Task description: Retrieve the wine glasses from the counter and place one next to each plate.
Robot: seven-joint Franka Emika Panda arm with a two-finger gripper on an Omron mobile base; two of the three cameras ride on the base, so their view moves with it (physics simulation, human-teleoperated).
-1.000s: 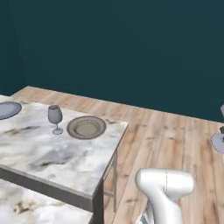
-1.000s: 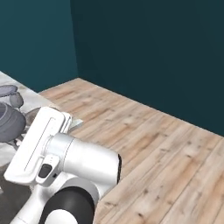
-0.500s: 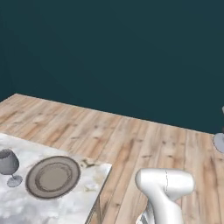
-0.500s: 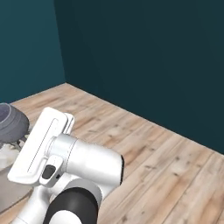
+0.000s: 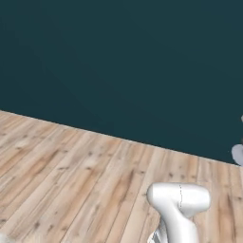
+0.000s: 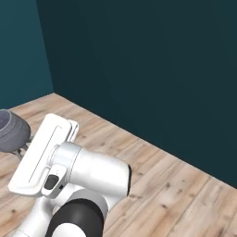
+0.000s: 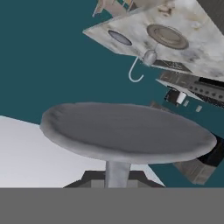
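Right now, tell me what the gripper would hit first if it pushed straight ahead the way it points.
Probably the teal wall. The gripper is shut on a wine glass, which would travel with it; behind the glass the hand view shows bare wall, distance unclear.

My left base camera is looking forward and down past my arm (image 5: 179, 209) at the plank floor (image 5: 71, 180) and the dark teal wall (image 5: 118, 61). My right base camera is facing the same floor and wall, sitting nearer my arm. My hand camera is looking, rolled over, right along the wine glass (image 7: 127, 131), very close, toward a far marble top (image 7: 192, 39).
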